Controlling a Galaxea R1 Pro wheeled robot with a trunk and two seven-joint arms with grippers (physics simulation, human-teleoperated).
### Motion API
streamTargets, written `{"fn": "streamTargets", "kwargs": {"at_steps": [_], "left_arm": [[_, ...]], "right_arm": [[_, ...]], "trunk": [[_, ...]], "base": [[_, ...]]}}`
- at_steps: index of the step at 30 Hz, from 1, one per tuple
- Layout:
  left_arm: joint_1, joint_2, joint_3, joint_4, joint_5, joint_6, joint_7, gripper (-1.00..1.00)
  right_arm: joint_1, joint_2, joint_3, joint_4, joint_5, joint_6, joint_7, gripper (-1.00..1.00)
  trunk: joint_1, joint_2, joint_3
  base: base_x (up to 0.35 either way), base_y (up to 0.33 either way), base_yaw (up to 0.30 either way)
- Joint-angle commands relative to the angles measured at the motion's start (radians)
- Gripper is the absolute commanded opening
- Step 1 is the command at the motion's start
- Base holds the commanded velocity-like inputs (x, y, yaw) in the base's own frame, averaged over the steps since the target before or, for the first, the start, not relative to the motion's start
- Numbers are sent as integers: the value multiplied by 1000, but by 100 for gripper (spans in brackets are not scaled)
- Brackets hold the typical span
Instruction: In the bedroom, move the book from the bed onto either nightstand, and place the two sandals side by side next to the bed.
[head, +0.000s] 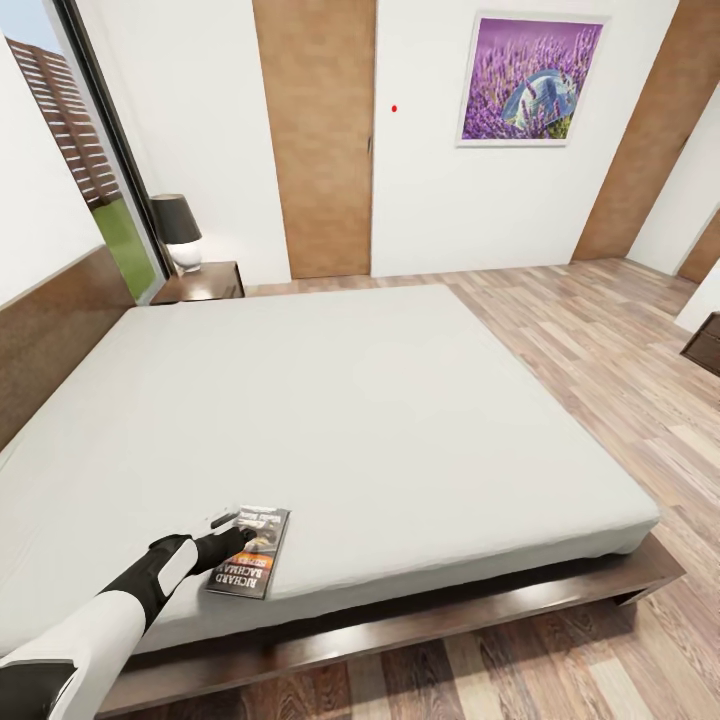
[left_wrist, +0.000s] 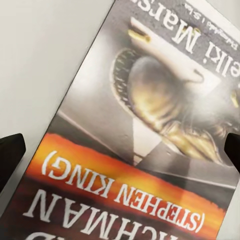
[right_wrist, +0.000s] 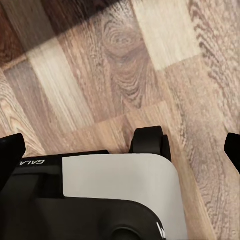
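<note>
— Firstly, the room and the surfaces?

— White walls, a light wood-plank floor (head: 600, 330), two brown wooden doors (head: 315, 140) on the far wall and a framed lavender picture (head: 531, 80) between them. The bed (head: 380, 400) takes up most of the head view: a plain off-white mattress, bare and smooth, on a dark brown platform, with the headboard (head: 50, 330) along its left edge. A nightstand (head: 205, 283) stands at the bed's far left corner, carrying a lamp (head: 178, 232) with a dark shade. Beside it, a tall window (head: 110, 190) shows grass outside.

— Location of the book?

— The book (head: 250, 552) lies flat on the mattress at the bed's near edge, towards the near left corner. The left wrist view gives its cover close up: an orange band with white lettering, and a brassy figure above it.

— Left arm?

— The left gripper (head: 238, 535) is extended over the book, at its left edge in the head view. Its dark fingertips (left_wrist: 11, 155) sit at either margin of the wrist view, spread wide with the cover spanning the gap. Whether they touch the book I cannot tell.

— Right arm?

— The right gripper (right_wrist: 120, 150) points down at the plank floor, above the robot's own base (right_wrist: 120, 195), grey and black, with a black wheel (right_wrist: 150, 141). Its fingertips likewise stand at the frame's margins, spread apart and holding nothing.
</note>
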Motion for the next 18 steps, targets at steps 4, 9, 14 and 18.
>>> {"fn": "streamTargets", "kwargs": {"at_steps": [4,9,14,18], "left_arm": [[0,1,-3,-1,5,4,-1,100],[0,1,-3,-1,5,4,-1,100],[0,1,-3,-1,4,4,-1,100],[0,1,-3,-1,5,4,-1,100]], "right_arm": [[-1,0,7,3,-11,1,7,100],[-1,0,7,3,-10,1,6,100],[-1,0,7,3,-10,1,7,100],[-1,0,7,3,-11,1,6,100]], "trunk": [[0,0,-1],[0,0,-1],[0,0,-1],[0,0,-1]], "base": [[0,0,-2],[0,0,0],[0,0,0],[0,0,0]]}}
